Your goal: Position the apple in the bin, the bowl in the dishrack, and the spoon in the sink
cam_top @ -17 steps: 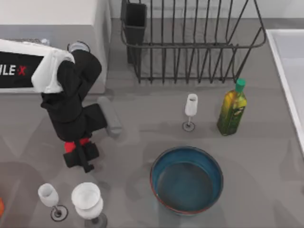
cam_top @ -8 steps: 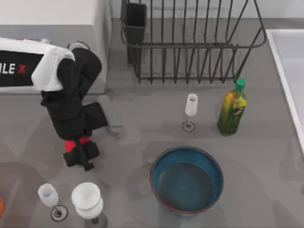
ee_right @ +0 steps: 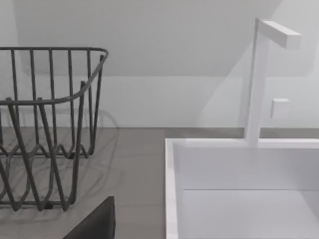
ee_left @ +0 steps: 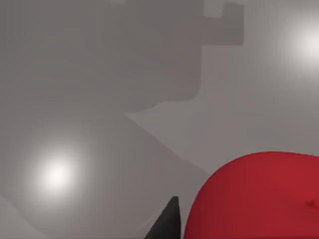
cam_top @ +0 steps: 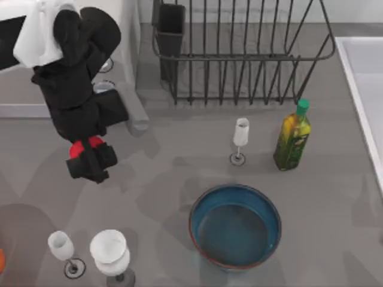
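Top view, nearest edge first: two white wine glasses, a small one (cam_top: 60, 246) and a larger one (cam_top: 109, 248), stand side by side at the table's left front corner, with a sliver of an orange thing (cam_top: 2, 260) at the very left edge. To the right of them, near the front middle, sits the bowl (cam_top: 235, 226), upright, blue inside with a reddish-brown rim. Above the grey table (cam_top: 173, 179), left of centre, the left gripper (cam_top: 91, 162) is clamped on the apple (cam_top: 84, 147), whose red shows between the black fingers; the apple is raised off the surface, and the arm casts a shadow on the table below. In the left wrist view the apple (ee_left: 259, 196) sits close beside one dark fingertip (ee_left: 167, 221), with bare table beneath. Farther back, a slim white goblet (cam_top: 240, 140) and a green-capped oil bottle (cam_top: 293, 137) stand apart from each other. Behind them the dishrack (cam_top: 239, 54) lines the back, its utensil cup (cam_top: 169, 27) at the left corner, next to a white microwave (cam_top: 128, 36). The sink (cam_top: 362, 78) runs along the right edge. In the right wrist view, the dishrack (ee_right: 50, 124) and the sink (ee_right: 172, 164) lie ahead, with a white faucet (ee_right: 259, 74) at the sink's back rim; I cannot tell how the right gripper's jaws stand.
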